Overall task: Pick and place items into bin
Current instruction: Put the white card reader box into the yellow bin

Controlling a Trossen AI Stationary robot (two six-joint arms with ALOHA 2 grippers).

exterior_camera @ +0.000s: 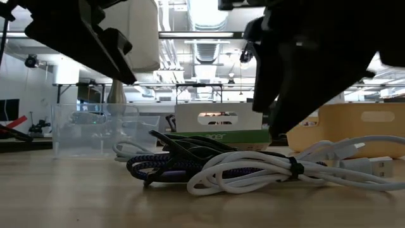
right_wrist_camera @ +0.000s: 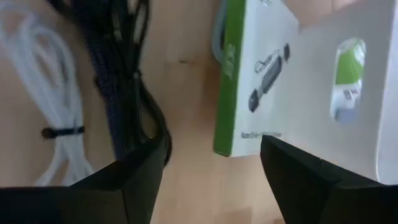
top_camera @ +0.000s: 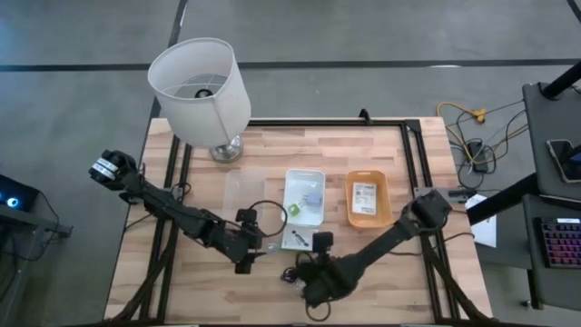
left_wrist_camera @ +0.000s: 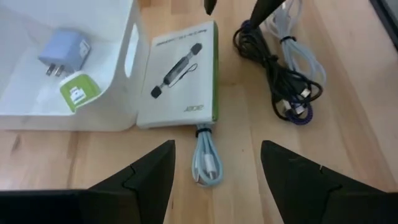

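Glossy flat packet [left_wrist_camera: 183,74] beside coiled cables [left_wrist_camera: 283,74]

Even, bright light falls on the wooden table [top_camera: 381,272] from above, with only soft shadows. In the low view, ceiling lights [exterior_camera: 209,12] glare white and turn both arms into dark silhouettes. The right wrist view is blurred: the cables [right_wrist_camera: 118,93] smear, and the print on the white box [right_wrist_camera: 261,81] is perhaps unreadable. The left wrist view is sharper
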